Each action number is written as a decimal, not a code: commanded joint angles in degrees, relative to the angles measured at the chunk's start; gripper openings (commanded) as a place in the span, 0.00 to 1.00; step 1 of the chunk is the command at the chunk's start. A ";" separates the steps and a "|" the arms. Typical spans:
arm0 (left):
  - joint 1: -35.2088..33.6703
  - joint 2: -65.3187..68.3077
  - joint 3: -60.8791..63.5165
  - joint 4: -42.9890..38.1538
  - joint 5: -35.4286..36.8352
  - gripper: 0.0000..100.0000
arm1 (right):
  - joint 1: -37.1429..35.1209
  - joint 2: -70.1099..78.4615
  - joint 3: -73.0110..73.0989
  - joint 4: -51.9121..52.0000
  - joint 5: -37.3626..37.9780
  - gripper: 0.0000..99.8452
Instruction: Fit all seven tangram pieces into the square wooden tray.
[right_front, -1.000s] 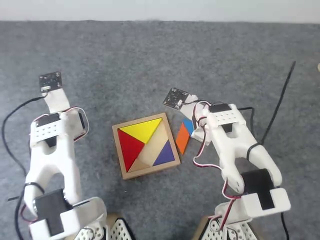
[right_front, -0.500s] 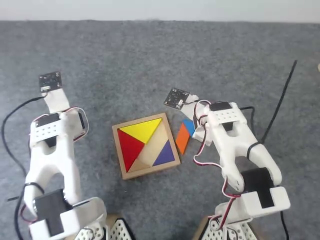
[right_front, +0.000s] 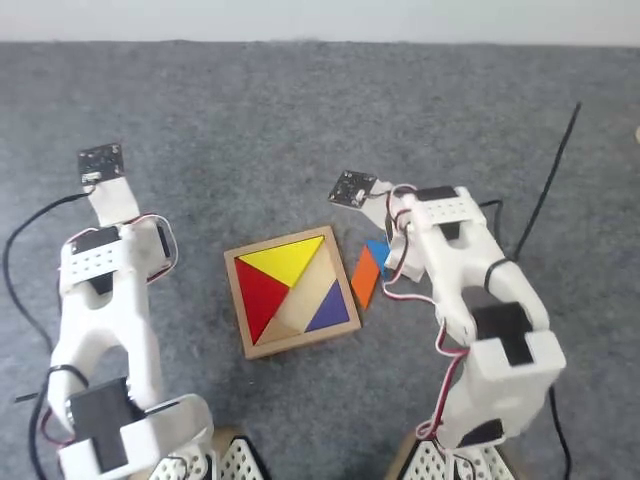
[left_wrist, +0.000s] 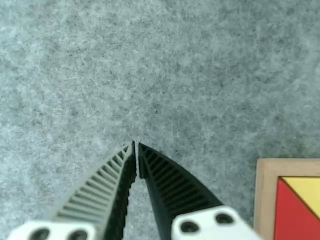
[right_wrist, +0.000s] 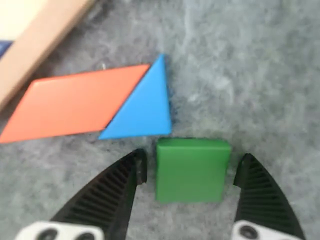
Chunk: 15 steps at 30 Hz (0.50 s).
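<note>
The right tool (right_wrist: 192, 162) stands wide, its two black fingers (right_wrist: 122, 182) on either side of a green square (right_wrist: 192, 172) that lies flat on the grey surface (right_wrist: 260, 65); one finger is just beside the square's edge and the other is a little apart from it, so the square is framed but not gripped. Just beyond the square in the right wrist view lies a blue triangle (right_wrist: 145, 110), its long edge touching an orange parallelogram (right_wrist: 75, 107), and past those runs an edge of the wooden tray (right_wrist: 45, 30). The high view places the parallelogram (right_front: 364, 276) and the blue triangle (right_front: 377, 250) just beside the tray (right_front: 292, 345), on the side nearer the right arm (right_front: 450, 250), which covers the spot where the square lies. That view also gives the tray's contents: a yellow triangle (right_front: 285, 258), a red triangle (right_front: 257, 297) and a purple triangle (right_front: 330, 312), with bare wood between them. The left tool (left_wrist: 136, 146) is narrow, its fingers pressed nearly together with nothing between them, over bare surface; the left wrist view catches a corner of the tray (left_wrist: 262, 200) near it, with the red (left_wrist: 295, 215) and yellow (left_wrist: 310, 187) pieces.
</note>
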 joint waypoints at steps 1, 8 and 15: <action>0.35 -0.53 -0.22 -0.88 -0.62 0.01 | 1.71 2.33 -6.68 3.56 0.62 0.29; 0.35 -0.62 -0.22 -0.88 -0.62 0.01 | 2.33 4.53 -9.49 6.02 0.44 0.10; 0.35 -0.62 -0.22 -0.88 -0.62 0.01 | 2.42 2.42 -9.49 6.11 -2.73 0.06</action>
